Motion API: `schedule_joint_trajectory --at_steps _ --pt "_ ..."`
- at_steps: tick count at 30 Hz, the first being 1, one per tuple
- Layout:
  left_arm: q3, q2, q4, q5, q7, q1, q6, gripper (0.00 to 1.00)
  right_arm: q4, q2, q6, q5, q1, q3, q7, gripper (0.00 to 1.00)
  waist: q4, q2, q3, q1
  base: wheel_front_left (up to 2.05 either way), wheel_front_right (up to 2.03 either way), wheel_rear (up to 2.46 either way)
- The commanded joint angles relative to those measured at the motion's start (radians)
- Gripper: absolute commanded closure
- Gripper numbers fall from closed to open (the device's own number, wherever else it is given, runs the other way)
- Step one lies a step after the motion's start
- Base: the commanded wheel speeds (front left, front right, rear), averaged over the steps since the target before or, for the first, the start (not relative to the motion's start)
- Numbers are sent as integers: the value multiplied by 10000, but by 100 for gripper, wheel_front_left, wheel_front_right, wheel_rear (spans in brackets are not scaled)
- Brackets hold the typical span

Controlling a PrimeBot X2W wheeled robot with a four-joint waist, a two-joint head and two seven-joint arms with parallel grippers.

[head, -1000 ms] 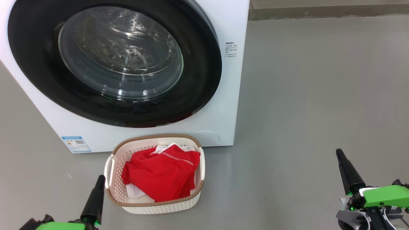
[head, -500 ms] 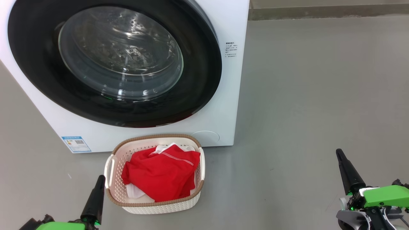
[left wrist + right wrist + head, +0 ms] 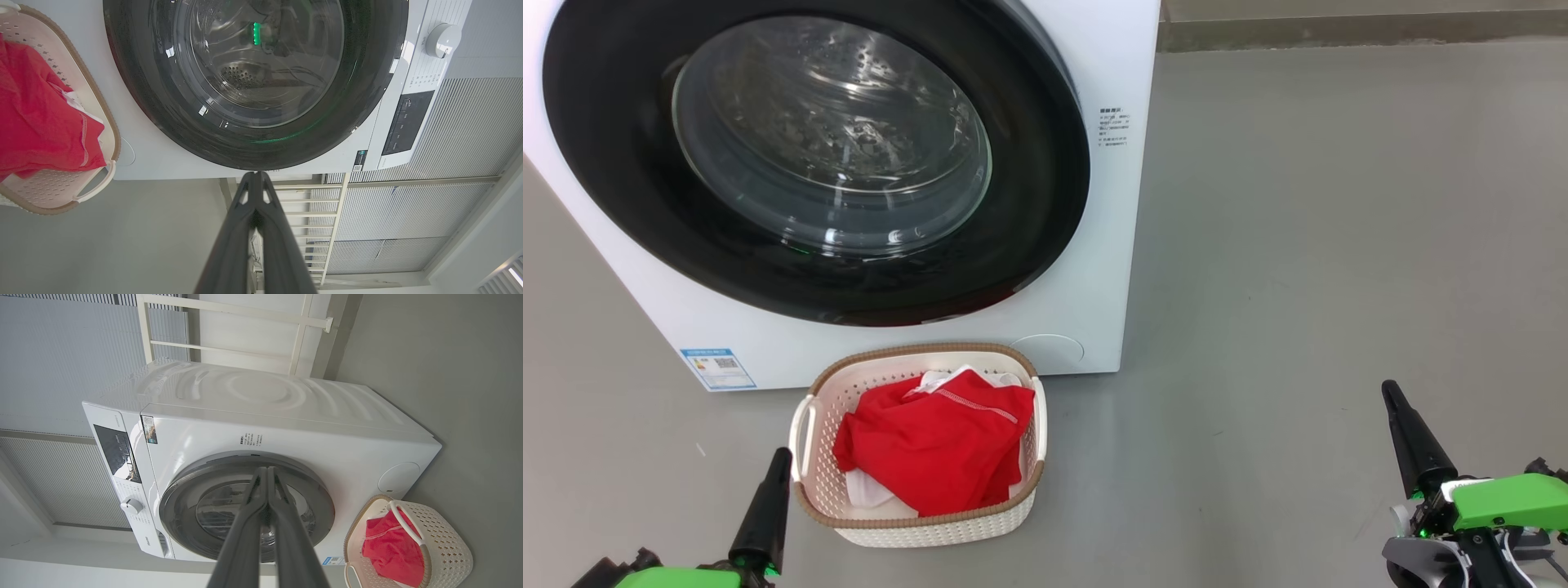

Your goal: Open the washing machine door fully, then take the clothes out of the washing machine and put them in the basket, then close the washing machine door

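**Door shut, red laundry in the basket, both grippers empty**

The large round washing machine door with the wide glossy black rim and bulging clear glass bowl (image 3: 832, 139) lies closed, flush against the front of the big white front-loading washing machine (image 3: 1098, 269). Through the glass the perforated steel drum shows. A small blue label sticker (image 3: 717, 368) sits at the machine's lower left corner, and a round white cover (image 3: 1049, 349) at its lower right.

On the grey floor (image 3: 1298, 245), just in front of the machine, stands the small cream-white perforated plastic basket with the brown woven-look rim (image 3: 923, 516). Its far edge is close to the machine's base, though I cannot tell whether they touch. The bright red fabric clothes with white parts and white stitching (image 3: 931, 449) lie bunched inside the basket and fill most of it, with white cloth peeking out at the far and near-left edges.

The left gripper (image 3: 781, 459) is held level at about door height at the near left, its long dark fingers pressed together on nothing, the tip well above and clear of the basket. The right gripper (image 3: 1392, 398) is at the near right, well apart from the basket and above bare floor, its fingers likewise together and empty (each wrist view shows its pair meeting at the tip). In the left wrist view a white control knob (image 3: 442, 39) and a dark control panel (image 3: 407, 122) sit on the machine's front beside the door.
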Motion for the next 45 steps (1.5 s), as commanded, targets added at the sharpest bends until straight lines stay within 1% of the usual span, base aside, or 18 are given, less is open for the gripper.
schedule_joint_trajectory --at_steps 1,45 --pt "267 185 -208 -68 35 -386 -69 100 -298 -85 -7 -4 -426 155 60 100 0 -1 0 -1 0 0 0" --pt "266 185 -208 -69 34 -385 -69 100 -297 -81 -7 -9 -426 149 64 100 0 -1 0 -1 0 0 0"
